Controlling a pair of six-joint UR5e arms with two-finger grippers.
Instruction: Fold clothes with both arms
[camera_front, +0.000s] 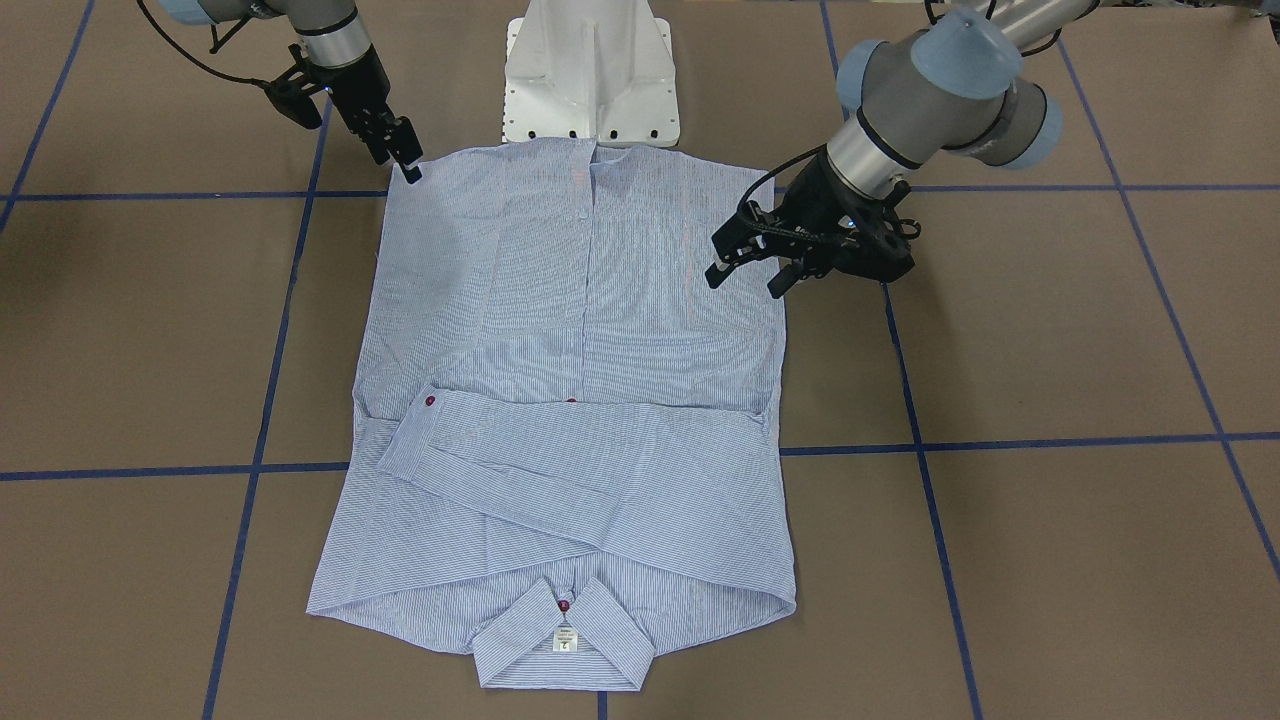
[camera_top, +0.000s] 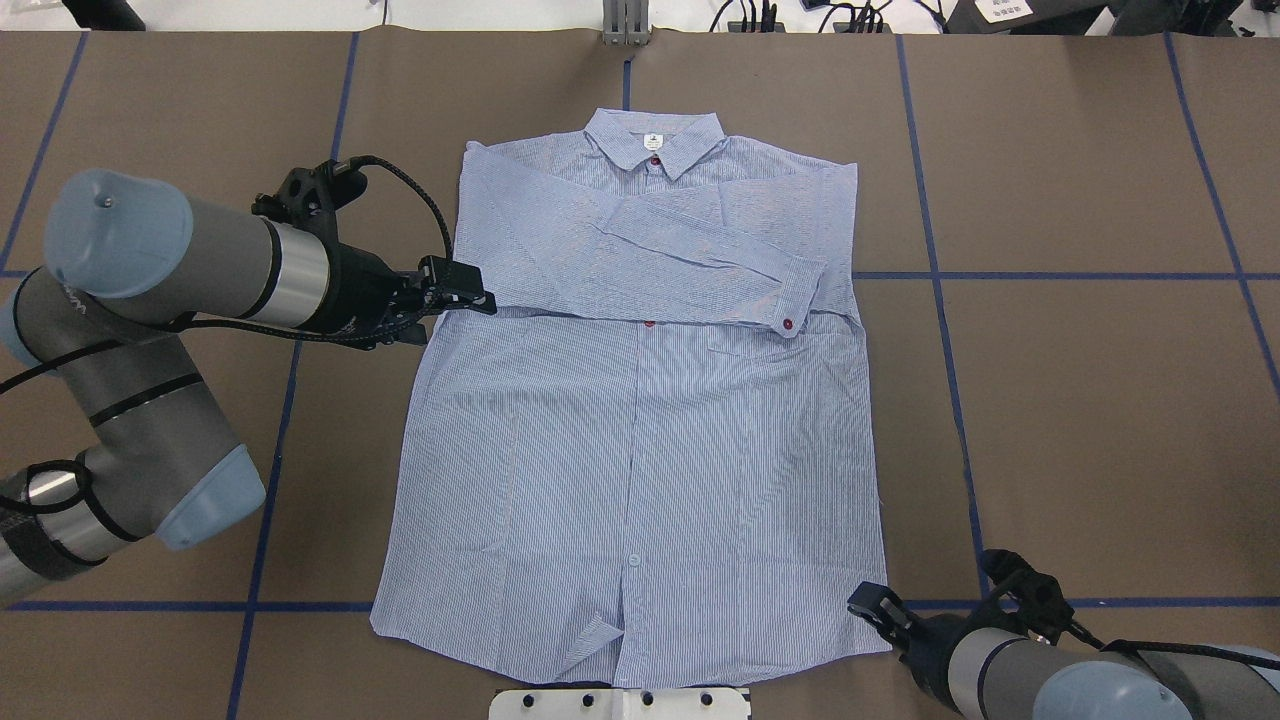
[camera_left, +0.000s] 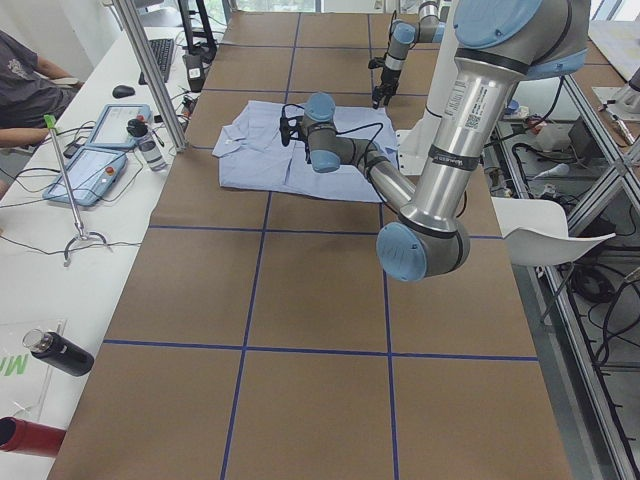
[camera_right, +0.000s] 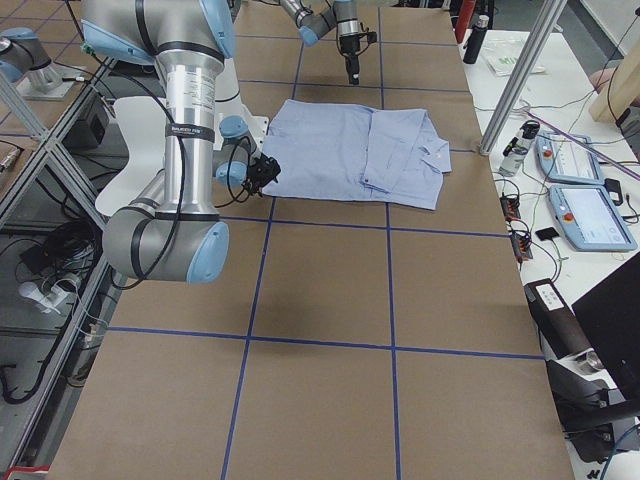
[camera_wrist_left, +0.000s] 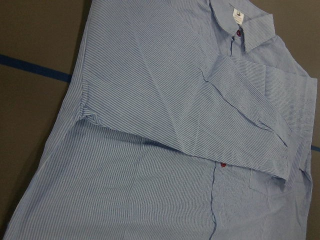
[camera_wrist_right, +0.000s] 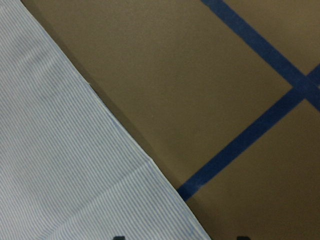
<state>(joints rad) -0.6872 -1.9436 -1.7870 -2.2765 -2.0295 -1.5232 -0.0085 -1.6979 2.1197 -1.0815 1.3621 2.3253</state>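
So the shirt (camera_top: 640, 450) is lying flat and front-up on the bench (camera_top: 1050, 400). Both sleeves (camera_top: 700, 265) are crossed over its chest, and the collar (camera_top: 652, 140) is at the end away from the white pedestal (camera_front: 590, 70). At the shirt's side edge, by the sleeve fold, the left gripper (camera_front: 748, 275) has its jaws spread and is holding nothing. Over the hem corner, the right gripper (camera_front: 408, 165) is parted too.

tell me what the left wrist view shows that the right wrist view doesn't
Only the left wrist view: the collar of the light blue, white-striped button-up shirt, its small white neck label, a dark red button, the chest pocket and a sleeve folded across the chest.
Only the right wrist view: the shirt's straight edge with a crease running in from it, and two blue tape lines crossing.
Both: striped shirt fabric lying on the brown table marked with blue tape.
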